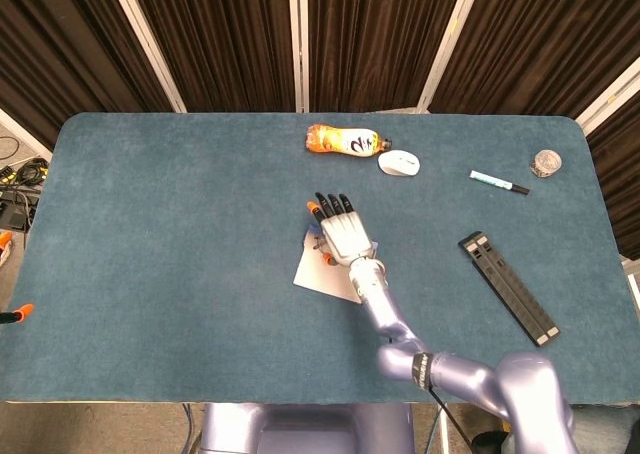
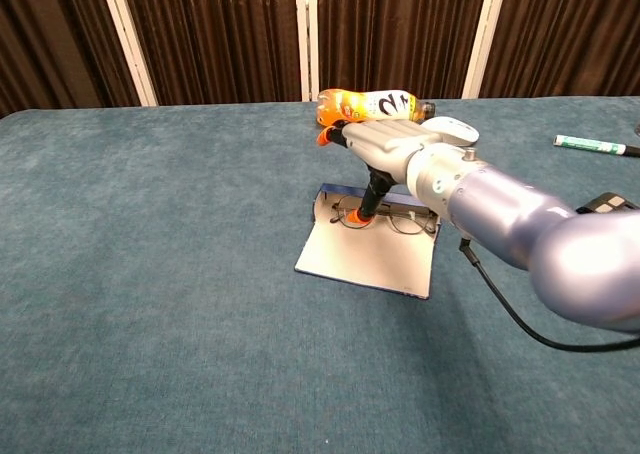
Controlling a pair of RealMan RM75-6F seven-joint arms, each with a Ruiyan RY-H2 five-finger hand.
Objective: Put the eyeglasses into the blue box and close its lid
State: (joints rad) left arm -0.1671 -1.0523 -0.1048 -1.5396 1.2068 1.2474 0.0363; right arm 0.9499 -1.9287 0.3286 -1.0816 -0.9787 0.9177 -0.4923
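1. We take the blue box (image 2: 368, 242) as our landmark: it lies open near the middle of the table (image 1: 150, 234), its pale lid flap spread flat toward us.
2. The eyeglasses (image 2: 385, 218) lie in the box's far part, just in front of its blue back wall. We judge the first half of the task done, with the lid yet to be shut.
3. Our right hand (image 2: 385, 154) hovers over the far end of the box, palm down and fingers extended. Its orange-tipped thumb points down at the frame; whether it touches the glasses we cannot tell, and nothing is clearly held.
4. Our left hand is only just in view, at the left edge.
5. Beyond the box lie an orange bottle (image 1: 343, 140) and a white mouse (image 1: 399, 162). To its right are a marker (image 1: 498, 182), a black bar (image 1: 507, 287) and a small round tin (image 1: 546, 162).
6. The table wears teal felt; dark curtains (image 1: 220, 34) hang behind.
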